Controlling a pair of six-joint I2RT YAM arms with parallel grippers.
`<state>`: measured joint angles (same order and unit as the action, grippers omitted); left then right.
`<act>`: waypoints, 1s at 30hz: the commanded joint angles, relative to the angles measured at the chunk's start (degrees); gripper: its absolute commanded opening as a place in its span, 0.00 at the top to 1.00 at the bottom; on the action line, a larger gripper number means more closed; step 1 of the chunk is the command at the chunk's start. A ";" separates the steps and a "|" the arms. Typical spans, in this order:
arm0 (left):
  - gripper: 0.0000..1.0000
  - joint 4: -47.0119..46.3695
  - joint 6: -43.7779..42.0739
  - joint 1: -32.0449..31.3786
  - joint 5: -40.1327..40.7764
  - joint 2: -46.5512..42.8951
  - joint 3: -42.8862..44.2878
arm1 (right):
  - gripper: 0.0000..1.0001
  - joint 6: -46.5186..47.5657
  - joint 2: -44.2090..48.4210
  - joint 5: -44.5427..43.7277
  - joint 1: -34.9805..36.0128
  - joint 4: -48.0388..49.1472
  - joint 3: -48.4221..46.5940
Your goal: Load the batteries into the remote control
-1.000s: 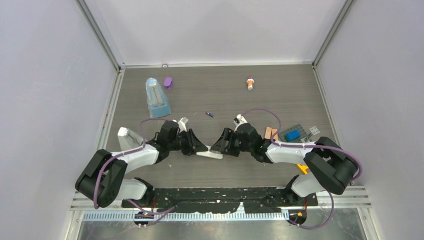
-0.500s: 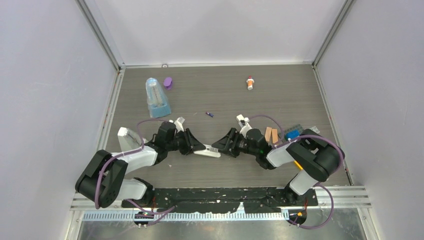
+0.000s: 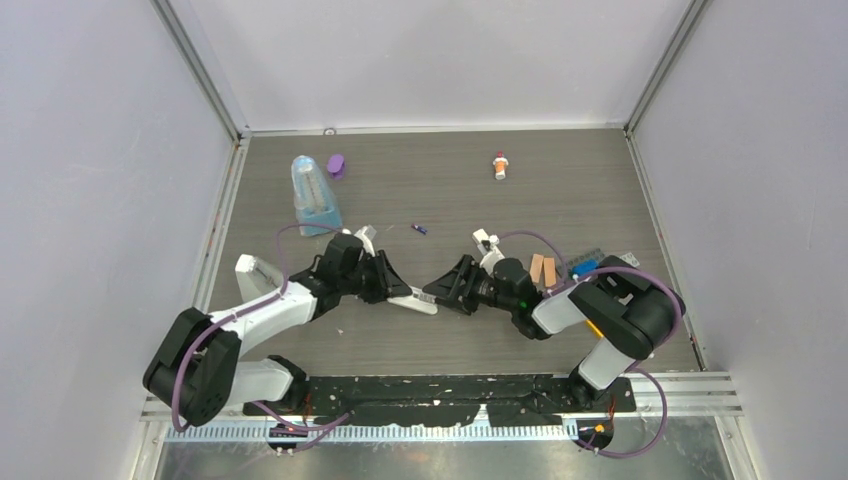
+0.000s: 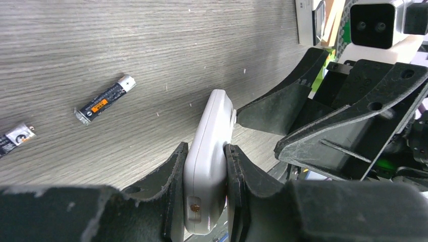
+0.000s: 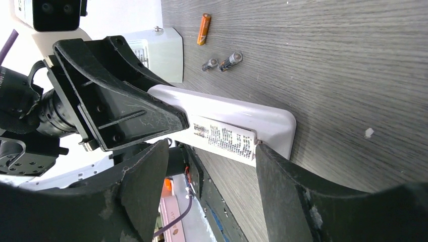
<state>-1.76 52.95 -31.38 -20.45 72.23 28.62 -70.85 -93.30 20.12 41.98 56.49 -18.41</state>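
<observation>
Black fingers of the left pincer (image 4: 206,151) are closed tight on the remote control (image 4: 214,121). They clamp its two flat faces, so the one white handset stands on edge, low over the grey wood-grain worktop (image 4: 151,40) near its front middle. Facing it, the right pincer (image 5: 212,145) is spread wide with the remote's free end between its fingers, and one fingertip (image 5: 260,151) is against the handset's back. A white sticker with rows of black print runs along the remote's back, too fine to read.

I count four batteries, all loose on the worktop. One dark battery (image 4: 106,99) has a small orange label and a "+" at its silvery tip. A second dark battery (image 4: 15,137) is half cut off at the edge of the left wrist view. The orange battery (image 5: 203,28) lies just beyond that pair, and the purple battery (image 3: 420,230) lies on its own, further back towards the middle.

Further out there is one red-and-white capped bottle (image 3: 500,165) at the back. At the back left stands one clear bluish container (image 3: 312,195), with a small purple piece (image 3: 336,165) beside it.
</observation>
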 commanded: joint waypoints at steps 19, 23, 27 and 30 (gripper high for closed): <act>1.00 21.87 -16.51 -1.30 14.52 1.87 11.32 | 0.26 28.30 20.27 -20.71 -3.82 -47.22 -18.50; 1.00 23.32 -20.42 -1.40 14.82 1.32 12.67 | 0.25 32.22 21.03 -24.58 -3.90 -52.08 -19.66; 1.00 25.50 -26.06 -1.35 13.17 -0.34 14.38 | 0.24 36.99 24.36 -20.06 -3.94 -51.82 -18.91; 1.00 27.88 -30.71 -1.40 9.46 -2.49 16.12 | 0.18 43.92 27.02 -10.47 -3.92 -47.46 -16.65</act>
<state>18.11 32.51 -32.77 -10.61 72.12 42.59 -37.19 -71.57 1.58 38.06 5.82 -36.14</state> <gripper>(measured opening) 0.288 0.783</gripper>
